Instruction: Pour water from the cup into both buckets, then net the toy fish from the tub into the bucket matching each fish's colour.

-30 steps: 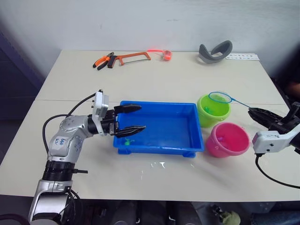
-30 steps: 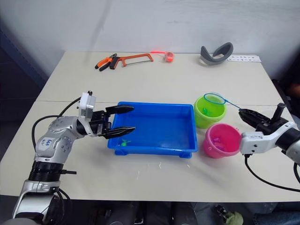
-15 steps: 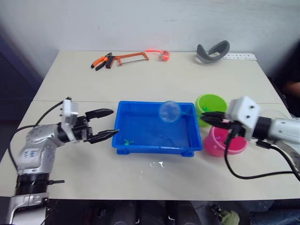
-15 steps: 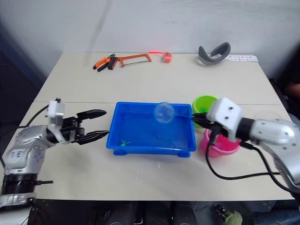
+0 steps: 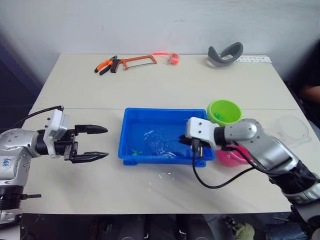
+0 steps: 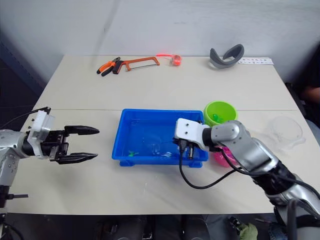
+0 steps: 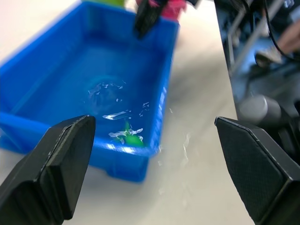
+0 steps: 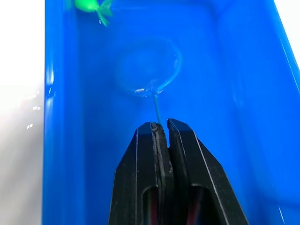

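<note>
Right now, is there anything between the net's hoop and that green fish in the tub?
No. In the right wrist view only bare blue tub floor under water separates the net from the green fish.

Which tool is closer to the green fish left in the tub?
Right. The right tool, shut on the net, is over the tub near the green fish; the open left tool hangs outside the tub.
</note>
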Robot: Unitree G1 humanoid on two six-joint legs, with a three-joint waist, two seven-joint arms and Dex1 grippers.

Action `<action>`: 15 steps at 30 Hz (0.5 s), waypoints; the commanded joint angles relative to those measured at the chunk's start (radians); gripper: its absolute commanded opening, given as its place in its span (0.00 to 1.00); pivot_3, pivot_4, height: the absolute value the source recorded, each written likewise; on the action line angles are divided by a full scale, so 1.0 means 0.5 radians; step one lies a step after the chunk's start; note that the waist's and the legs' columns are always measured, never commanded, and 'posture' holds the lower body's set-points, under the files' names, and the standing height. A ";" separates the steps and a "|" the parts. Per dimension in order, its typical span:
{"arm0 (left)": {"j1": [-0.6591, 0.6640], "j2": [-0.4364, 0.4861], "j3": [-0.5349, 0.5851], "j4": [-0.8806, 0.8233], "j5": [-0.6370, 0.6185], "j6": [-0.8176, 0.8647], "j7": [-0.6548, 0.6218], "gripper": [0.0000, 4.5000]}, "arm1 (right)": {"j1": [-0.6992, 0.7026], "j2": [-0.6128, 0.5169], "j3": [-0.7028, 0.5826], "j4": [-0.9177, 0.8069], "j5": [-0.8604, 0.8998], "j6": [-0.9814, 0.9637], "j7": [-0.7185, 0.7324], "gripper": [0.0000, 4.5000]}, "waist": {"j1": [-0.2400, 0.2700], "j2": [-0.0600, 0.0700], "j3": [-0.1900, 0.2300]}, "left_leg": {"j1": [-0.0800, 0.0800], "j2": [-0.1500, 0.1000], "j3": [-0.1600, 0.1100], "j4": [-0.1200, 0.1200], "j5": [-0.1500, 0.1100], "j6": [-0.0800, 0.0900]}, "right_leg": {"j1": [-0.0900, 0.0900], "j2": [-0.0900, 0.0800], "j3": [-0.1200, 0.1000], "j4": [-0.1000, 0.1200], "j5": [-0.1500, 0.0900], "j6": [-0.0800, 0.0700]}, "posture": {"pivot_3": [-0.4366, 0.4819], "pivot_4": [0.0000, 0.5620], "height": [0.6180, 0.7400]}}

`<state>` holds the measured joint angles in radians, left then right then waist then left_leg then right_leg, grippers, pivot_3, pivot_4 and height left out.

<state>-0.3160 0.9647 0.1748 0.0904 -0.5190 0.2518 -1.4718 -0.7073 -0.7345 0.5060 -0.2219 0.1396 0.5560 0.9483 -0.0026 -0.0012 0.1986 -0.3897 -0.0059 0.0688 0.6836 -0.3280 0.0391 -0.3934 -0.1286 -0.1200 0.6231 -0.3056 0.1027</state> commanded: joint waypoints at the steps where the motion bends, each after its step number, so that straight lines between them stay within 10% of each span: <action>1: -0.070 0.029 -0.026 -0.009 0.024 -0.025 -0.037 0.99 | -0.046 0.098 0.014 -0.023 -0.005 0.080 0.056 0.00 | 0.000 0.000 0.000 | -0.001 0.000 0.000 0.000 0.000 0.000 | 0.000 0.000 0.000 0.000 0.000 0.000 | 0.48 0.27 1.00; 15: -0.080 -0.009 -0.048 0.014 0.052 -0.054 -0.015 0.99 | -0.102 0.315 -0.361 -0.134 0.438 0.781 0.108 0.00 | -0.003 0.000 0.000 | -0.001 0.000 0.000 0.000 0.000 0.000 | -0.002 0.000 0.001 0.003 0.000 0.000 | 0.48 0.27 1.00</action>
<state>-0.3488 0.9601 0.1378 0.0936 -0.4936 0.2435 -1.4767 -0.7356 -0.5795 0.3738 -0.2448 0.3145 0.9169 0.9904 -0.0042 -0.0012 0.1986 -0.3900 -0.0059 0.0688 0.6837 -0.3280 0.0392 -0.3942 -0.1283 -0.1199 0.6248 -0.3056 0.1026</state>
